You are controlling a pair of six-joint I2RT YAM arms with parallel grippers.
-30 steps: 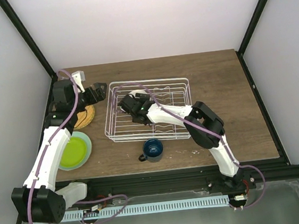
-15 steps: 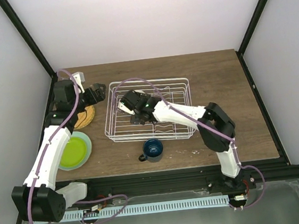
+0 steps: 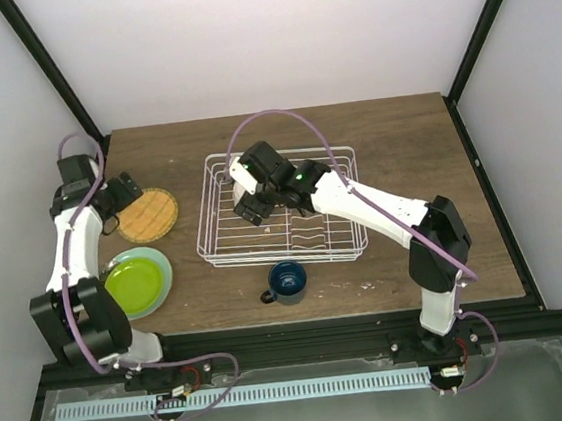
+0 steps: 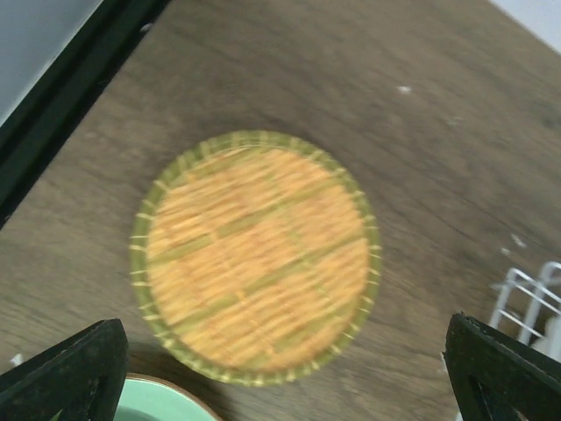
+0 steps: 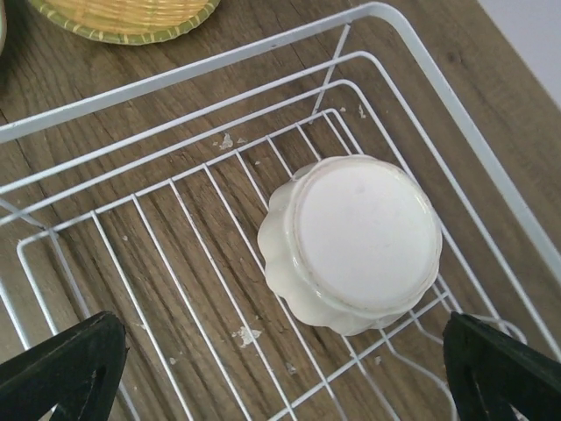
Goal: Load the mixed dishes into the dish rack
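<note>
The white wire dish rack (image 3: pixel 345 249) stands mid-table. A cream scalloped-rim bowl (image 5: pixel 355 241) lies upside down on its floor wires (image 5: pixel 175 254). My right gripper (image 5: pixel 280 386) hovers above it, open and empty; in the top view the right gripper (image 3: pixel 251 209) is over the rack's left part and hides the bowl. My left gripper (image 4: pixel 280 386) is open and empty above the flat woven tan plate (image 4: pixel 254 254), which also shows in the top view (image 3: pixel 149 214), with the left gripper (image 3: pixel 123 192) at its far-left edge. The dark blue mug (image 3: pixel 288 281) stands in front of the rack.
The lime-green dish (image 3: pixel 136 286) sits on the mint-green plate (image 3: pixel 163 266) at the table's left front; the mint-green plate's rim (image 4: pixel 162 403) shows in the left wrist view. The black frame post (image 4: pixel 61 114) runs close by on the left.
My left arm has swung back to the far left, uncovering the woven plate. My right arm has lifted, its gripper staying over the rack's left part.
</note>
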